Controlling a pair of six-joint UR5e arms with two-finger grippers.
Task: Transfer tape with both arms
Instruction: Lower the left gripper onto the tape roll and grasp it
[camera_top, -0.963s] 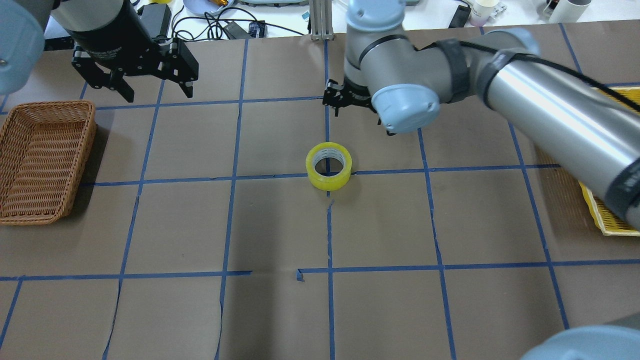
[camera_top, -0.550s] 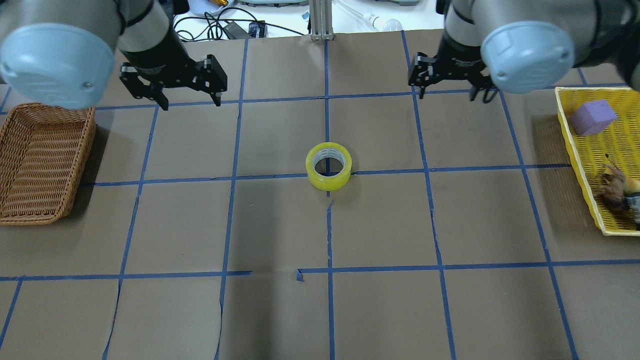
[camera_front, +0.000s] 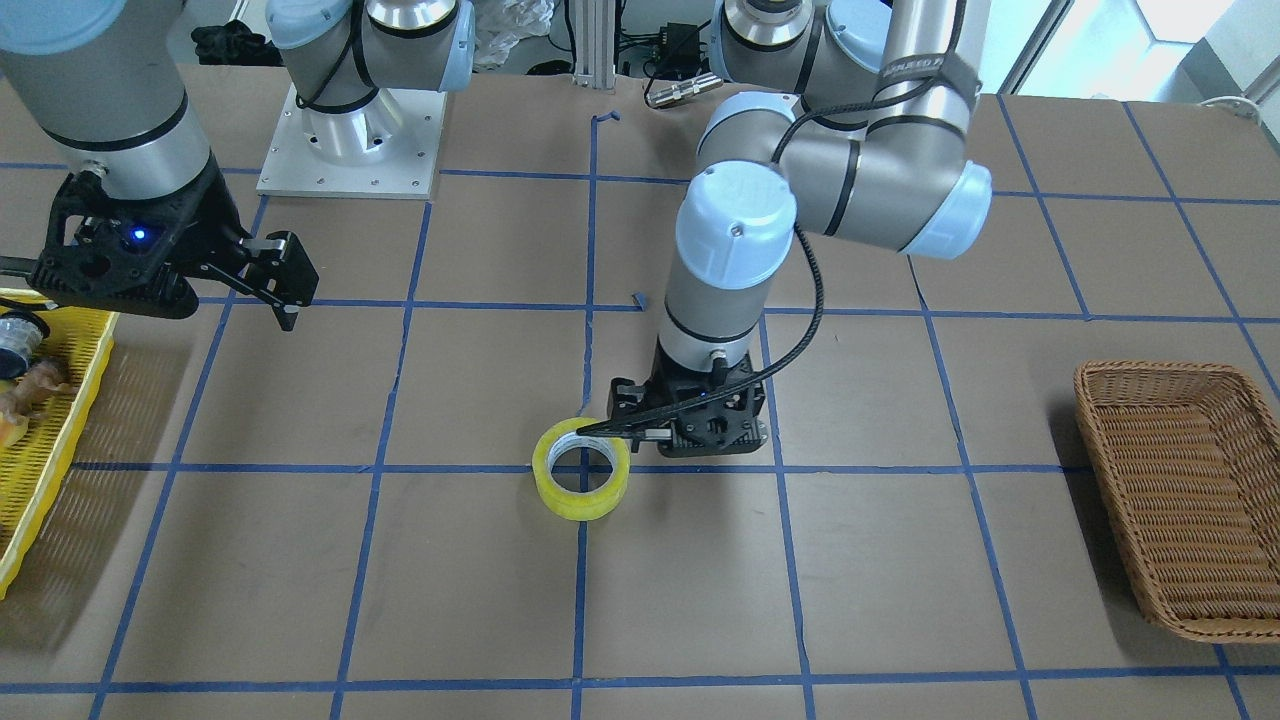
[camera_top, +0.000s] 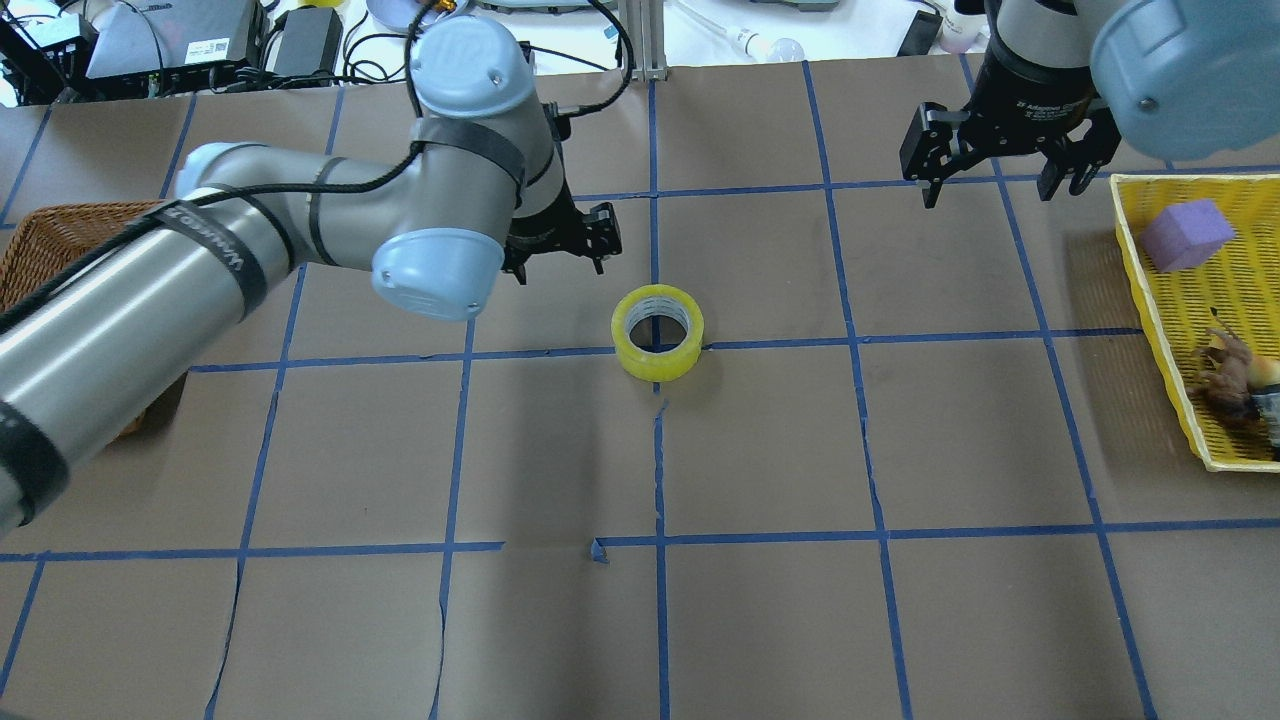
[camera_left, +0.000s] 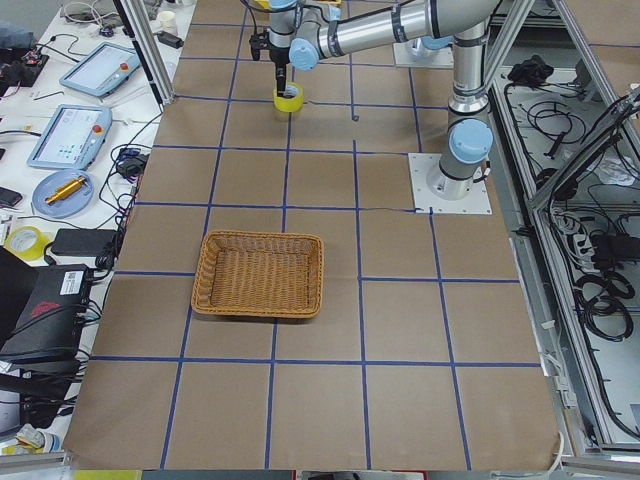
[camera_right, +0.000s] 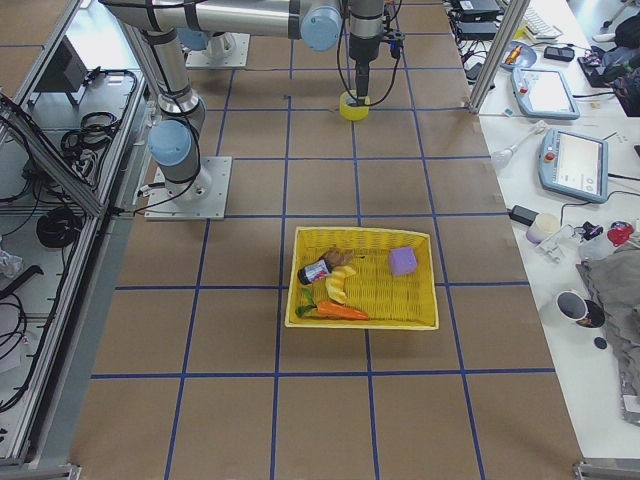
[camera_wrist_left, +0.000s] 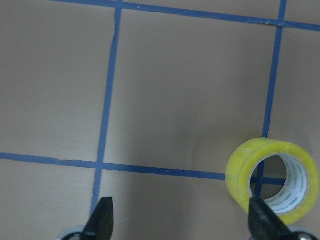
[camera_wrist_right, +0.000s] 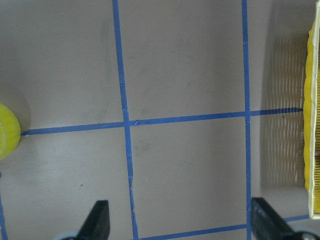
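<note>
The yellow tape lies flat on the brown table at the crossing of two blue lines; it also shows in the front view. My left gripper is open and empty, just beyond and left of the roll. In the left wrist view the tape sits by the right-hand fingertip, outside the gap. In the front view the left gripper hangs low beside the roll. My right gripper is open and empty, far back right, near the yellow basket. The right wrist view shows only the tape's edge.
A wicker basket stands at the robot's left end, partly hidden by the left arm in the overhead view. A yellow basket at the right end holds a purple block and several small items. Cables and devices lie beyond the far edge.
The left arm swung in from the far left to beside the tape. The right arm drew back from the middle toward the yellow basket. The tape has not moved.
</note>
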